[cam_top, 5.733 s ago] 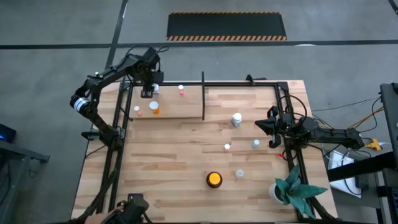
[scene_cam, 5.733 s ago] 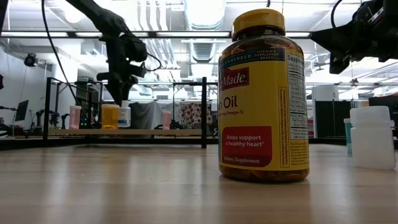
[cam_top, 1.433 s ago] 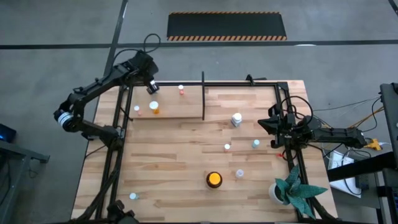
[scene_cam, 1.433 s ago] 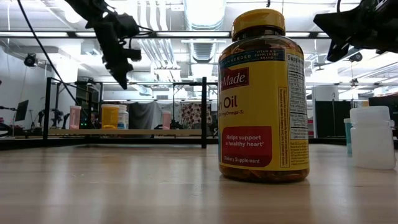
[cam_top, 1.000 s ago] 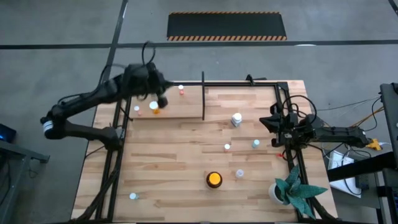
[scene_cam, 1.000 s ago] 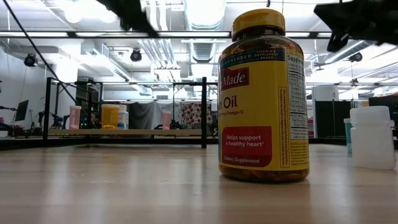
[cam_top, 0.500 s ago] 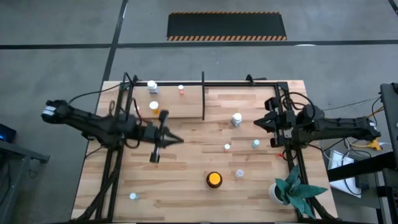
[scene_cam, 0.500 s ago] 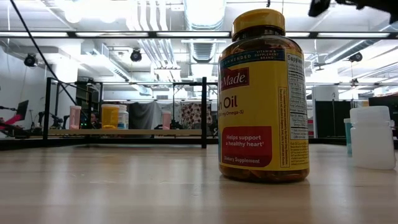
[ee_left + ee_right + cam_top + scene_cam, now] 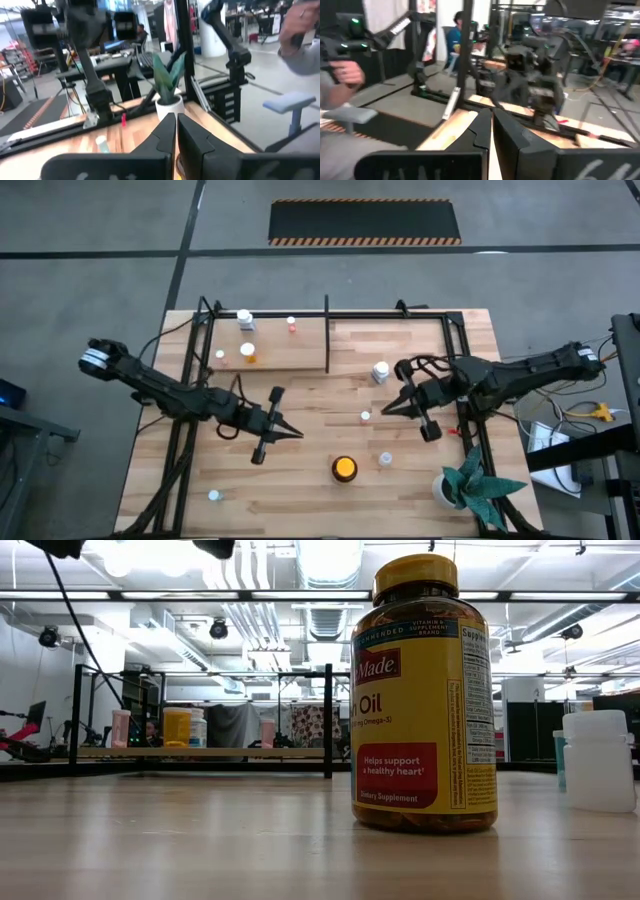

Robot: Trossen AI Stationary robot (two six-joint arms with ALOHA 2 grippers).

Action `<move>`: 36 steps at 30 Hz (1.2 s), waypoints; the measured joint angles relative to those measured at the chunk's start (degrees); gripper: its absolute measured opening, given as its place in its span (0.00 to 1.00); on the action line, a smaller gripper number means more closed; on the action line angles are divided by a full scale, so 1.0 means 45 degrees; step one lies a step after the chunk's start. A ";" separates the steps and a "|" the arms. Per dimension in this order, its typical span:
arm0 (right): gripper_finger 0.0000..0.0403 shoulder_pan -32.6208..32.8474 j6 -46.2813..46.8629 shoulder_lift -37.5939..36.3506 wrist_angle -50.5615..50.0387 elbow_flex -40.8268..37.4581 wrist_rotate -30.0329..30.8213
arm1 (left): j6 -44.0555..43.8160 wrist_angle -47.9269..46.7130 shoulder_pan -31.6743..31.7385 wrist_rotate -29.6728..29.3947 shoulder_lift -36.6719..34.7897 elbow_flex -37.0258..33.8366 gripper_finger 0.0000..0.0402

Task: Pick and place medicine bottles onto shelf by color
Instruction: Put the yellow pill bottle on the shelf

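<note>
**Both arms over mid-table, nothing held**

Overhead, the left gripper hangs above the table's bare middle, fingers pressed together and empty, pointing right toward the amber jar. A lone pale-capped bottle stands at the near left corner, well apart from everything else.

The shelf runs along the far edge, its long axis left to right, with a black divider post standing mid-length. Left of the post, on the wooden board, stand a white bottle, a small pale one, an orange one and a red-capped one, all upright.

The amber jar stands upright near the table's near edge, lid up; from table height it fills the foreground, label facing the camera. Just right of it stands a small clear bottle. Farther back stand a white-capped bottle, a pale blue one and a larger white bottle, this last just right of the divider post.

The right gripper hovers between those bottles, closed on nothing, pointing left. A potted green plant sits in the near right corner.

In the wrist views a person's hand shows beyond the table.
</note>
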 joint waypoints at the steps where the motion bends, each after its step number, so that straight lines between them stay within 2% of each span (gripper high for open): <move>1: 0.02 0.0220 0.0095 0.0248 -0.0247 0.0251 0.0056 | 0.0000 -0.0006 0.0000 0.0004 0.0139 0.0005 0.00; 4: 0.02 0.0839 0.0378 0.0974 -0.0878 0.0991 0.0403 | 0.0000 -0.0021 0.0000 0.0113 0.0492 0.0005 0.00; 9: 0.02 0.1771 0.1022 0.2022 -0.2556 0.2416 0.1148 | -0.0010 -0.0043 -0.0173 0.1031 0.0819 -0.0069 0.00; 22: 0.02 0.3844 0.2500 0.5656 -0.7422 0.6123 0.3044 | -0.0015 -0.0003 -0.0583 0.1073 0.0846 -0.0243 0.00; 36: 0.02 0.4873 0.3100 0.8266 -0.7607 0.7724 0.3071 | -0.0005 0.0000 -0.0588 0.1068 0.0846 -0.0243 0.00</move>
